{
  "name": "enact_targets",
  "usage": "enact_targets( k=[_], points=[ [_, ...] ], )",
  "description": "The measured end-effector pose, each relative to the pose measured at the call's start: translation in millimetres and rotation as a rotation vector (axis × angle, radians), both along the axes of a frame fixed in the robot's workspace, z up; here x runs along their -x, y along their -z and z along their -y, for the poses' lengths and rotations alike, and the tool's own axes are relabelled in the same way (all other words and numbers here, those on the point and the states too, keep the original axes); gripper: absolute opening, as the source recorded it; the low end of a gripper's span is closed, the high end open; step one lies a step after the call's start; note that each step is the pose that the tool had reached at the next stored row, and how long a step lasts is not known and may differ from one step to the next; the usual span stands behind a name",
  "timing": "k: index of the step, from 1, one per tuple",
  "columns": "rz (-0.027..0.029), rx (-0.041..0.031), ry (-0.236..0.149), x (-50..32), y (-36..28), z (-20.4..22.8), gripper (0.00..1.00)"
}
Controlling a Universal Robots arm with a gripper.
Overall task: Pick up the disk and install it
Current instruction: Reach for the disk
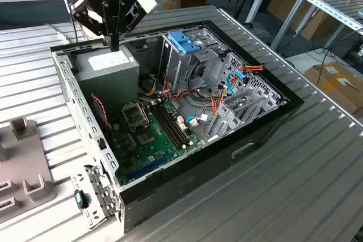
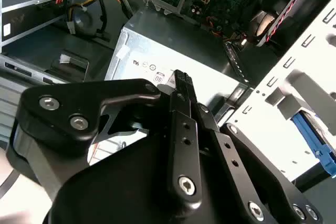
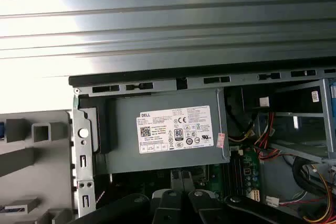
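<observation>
The disk is partly in view at the right edge of the second wrist view. My gripper [image 1: 114, 43] hangs over the back left corner of the open computer case [image 1: 249, 134], in the exterior view. Its fingers are shut with nothing between them. Their tips hover just above the grey power-supply box [image 1: 108, 66] with the white sticker. The second wrist view shows the closed gripper [image 2: 181, 77] pointing at that box [image 2: 173, 40]. In the first wrist view the box [image 3: 168, 129] lies straight below.
A metal drive cage with a blue latch [image 1: 184, 41] stands right of the power supply. The green motherboard [image 1: 147, 134] and loose cables [image 1: 227, 83] cover the case floor. A grey slotted fixture [image 1: 22, 168] sits on the ribbed table at the exterior view's left.
</observation>
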State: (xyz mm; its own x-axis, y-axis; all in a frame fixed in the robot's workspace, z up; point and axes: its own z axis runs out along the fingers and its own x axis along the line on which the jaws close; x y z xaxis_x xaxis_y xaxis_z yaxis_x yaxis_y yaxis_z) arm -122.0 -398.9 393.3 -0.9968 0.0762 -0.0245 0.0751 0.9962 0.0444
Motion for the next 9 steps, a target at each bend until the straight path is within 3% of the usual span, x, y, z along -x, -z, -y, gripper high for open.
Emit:
enact_targets(
  k=[9],
  points=[
    [0.0,-0.0001,0.0,1.8,0.0,0.0,0.11]
  ],
)
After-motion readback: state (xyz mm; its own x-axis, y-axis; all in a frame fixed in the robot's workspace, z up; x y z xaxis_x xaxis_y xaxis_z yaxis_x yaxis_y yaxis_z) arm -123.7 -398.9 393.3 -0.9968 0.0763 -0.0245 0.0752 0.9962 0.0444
